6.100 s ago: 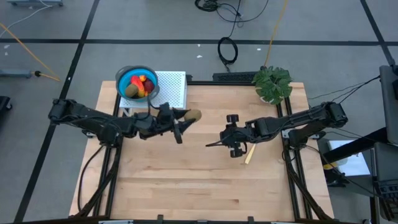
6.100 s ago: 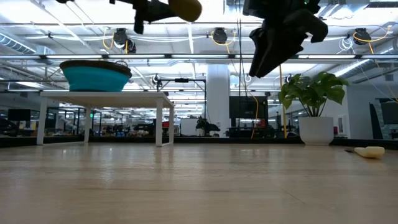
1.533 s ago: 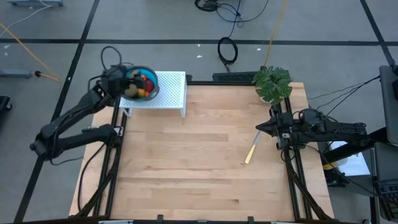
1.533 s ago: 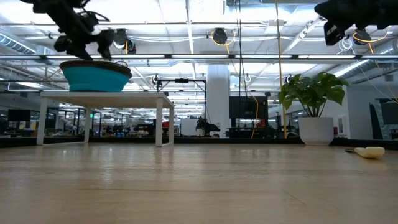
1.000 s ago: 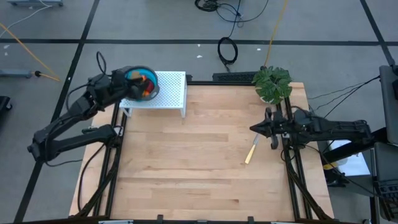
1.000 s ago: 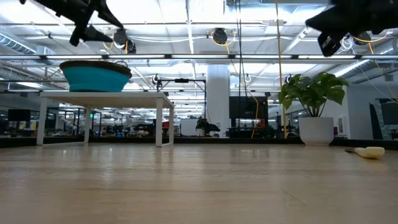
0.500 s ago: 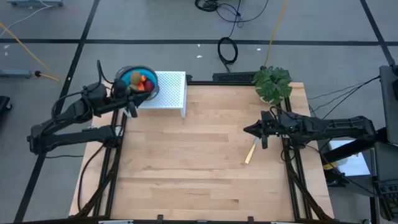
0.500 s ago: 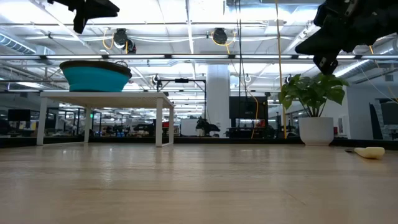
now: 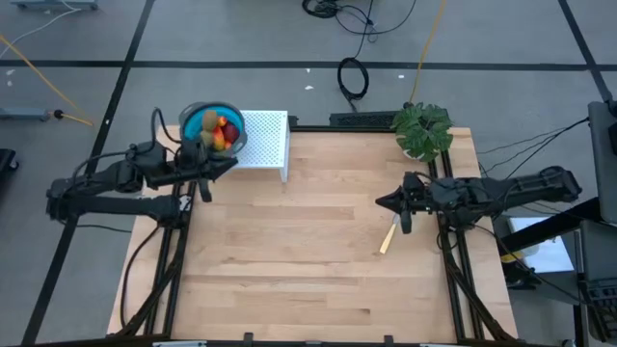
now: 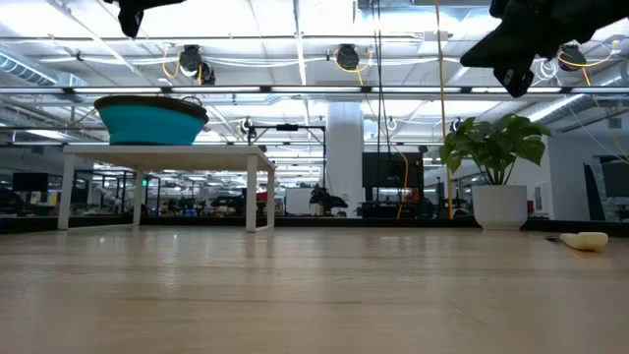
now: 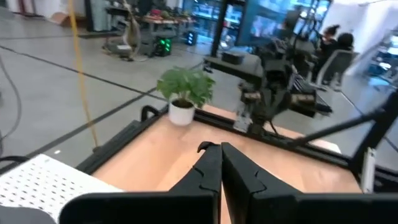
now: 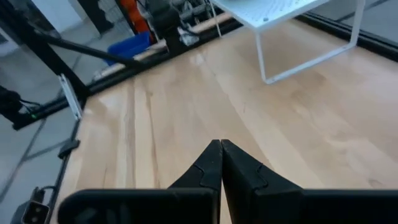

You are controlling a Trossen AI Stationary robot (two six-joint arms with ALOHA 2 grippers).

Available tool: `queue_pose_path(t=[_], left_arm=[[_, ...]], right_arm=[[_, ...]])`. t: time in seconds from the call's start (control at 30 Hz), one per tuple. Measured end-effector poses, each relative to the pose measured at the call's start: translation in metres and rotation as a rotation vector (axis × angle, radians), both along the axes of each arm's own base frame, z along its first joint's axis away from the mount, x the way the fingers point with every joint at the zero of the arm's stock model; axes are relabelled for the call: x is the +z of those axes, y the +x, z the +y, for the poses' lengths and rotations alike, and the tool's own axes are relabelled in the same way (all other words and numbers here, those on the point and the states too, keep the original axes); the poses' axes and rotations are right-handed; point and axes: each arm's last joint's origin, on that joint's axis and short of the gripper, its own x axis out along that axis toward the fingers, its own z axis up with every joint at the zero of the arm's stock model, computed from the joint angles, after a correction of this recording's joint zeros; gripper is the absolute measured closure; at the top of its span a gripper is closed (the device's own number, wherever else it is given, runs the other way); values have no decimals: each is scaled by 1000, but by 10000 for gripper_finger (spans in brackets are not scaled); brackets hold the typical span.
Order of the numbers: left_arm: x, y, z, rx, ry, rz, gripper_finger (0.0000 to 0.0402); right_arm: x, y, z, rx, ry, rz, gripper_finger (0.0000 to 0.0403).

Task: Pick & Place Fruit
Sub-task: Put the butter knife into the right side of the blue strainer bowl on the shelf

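with every piece of fruit apparently binned, the step in hand looks like backing both arms off; best done slow and high, so the left arm clears the blue round bowl (image 9: 209,125) on the white perforated metal stand (image 9: 260,141) at the desk's far left corner. the small toy fruit (image 9: 218,134) lies heaped in that bowl, just beyond the left jaws (image 9: 224,164), pressed together and empty. the right jaws (image 9: 384,202), also together and empty, hang near the desk's right edge, well apart from the fruit.
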Motion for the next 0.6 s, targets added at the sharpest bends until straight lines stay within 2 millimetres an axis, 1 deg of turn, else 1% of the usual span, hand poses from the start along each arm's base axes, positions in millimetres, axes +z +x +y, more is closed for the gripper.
queue_pose_path(t=[0.1, 0.27, 0.43, 0.6], left_arm=[[-11, 5, -3, -39, -2, 4, 400], [-29, 8, -7, -111, 11, -45, 397], [-46, 1, -10, -135, -7, -56, 396], [-53, -12, -11, -137, 11, -99, 400]], right_arm=[[6, 3, 4, -1, 2, 51, 403], [15, 7, 9, -22, 87, 169, 403], [21, 12, 18, -48, 176, 284, 403], [30, 20, 29, -115, 281, 427, 403]])
